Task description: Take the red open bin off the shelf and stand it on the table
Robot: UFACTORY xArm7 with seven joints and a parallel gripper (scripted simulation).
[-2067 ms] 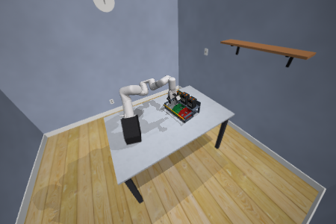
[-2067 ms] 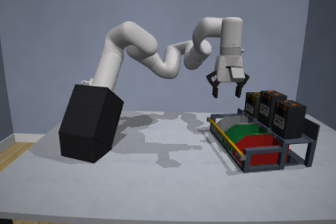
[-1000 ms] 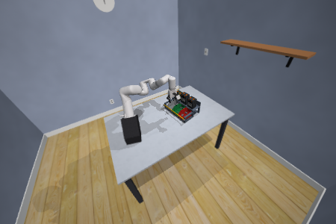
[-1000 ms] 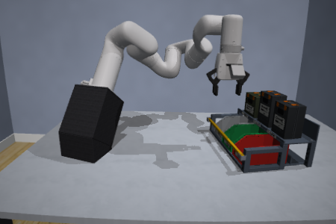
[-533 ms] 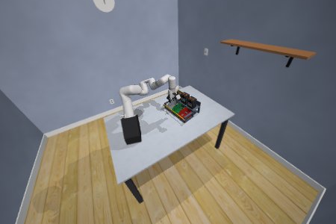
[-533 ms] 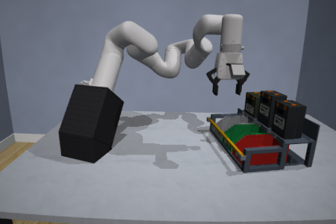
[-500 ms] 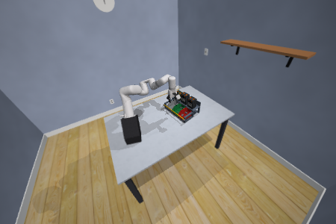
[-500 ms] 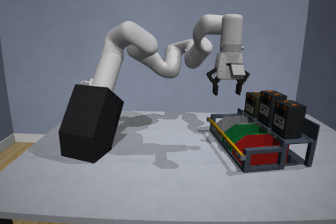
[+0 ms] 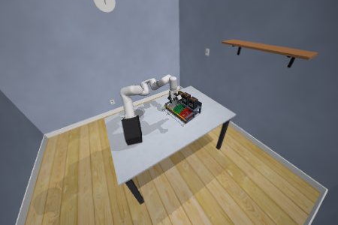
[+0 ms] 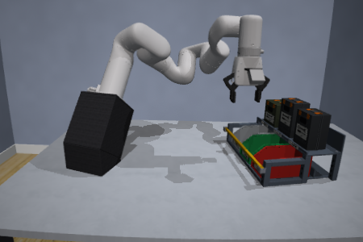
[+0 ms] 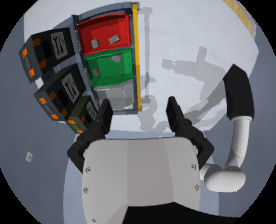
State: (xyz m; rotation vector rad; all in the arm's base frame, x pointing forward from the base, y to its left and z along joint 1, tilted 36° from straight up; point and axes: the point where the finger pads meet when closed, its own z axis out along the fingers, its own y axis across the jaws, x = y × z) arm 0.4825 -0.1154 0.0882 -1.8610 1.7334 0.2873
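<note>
The red open bin (image 10: 282, 162) sits at the near end of a low dark shelf frame (image 10: 282, 152) on the table, with a green bin (image 10: 262, 143) beside it and a grey bin (image 10: 245, 132) at the far end. In the wrist view the red bin (image 11: 106, 34) holds small grey parts, next to the green bin (image 11: 110, 68). My gripper (image 10: 245, 97) is open and empty, hanging above the far end of the shelf, well clear of the bins. It also shows in the wrist view (image 11: 137, 115) and in the top view (image 9: 173, 97).
A yellow bar (image 10: 244, 149) runs along the open front of the shelf. Three dark boxes with orange tops (image 10: 296, 123) stand on the shelf's upper back level. The arm's black base block (image 10: 98, 132) stands at the table's left. A wooden wall shelf (image 9: 270, 49) hangs far off.
</note>
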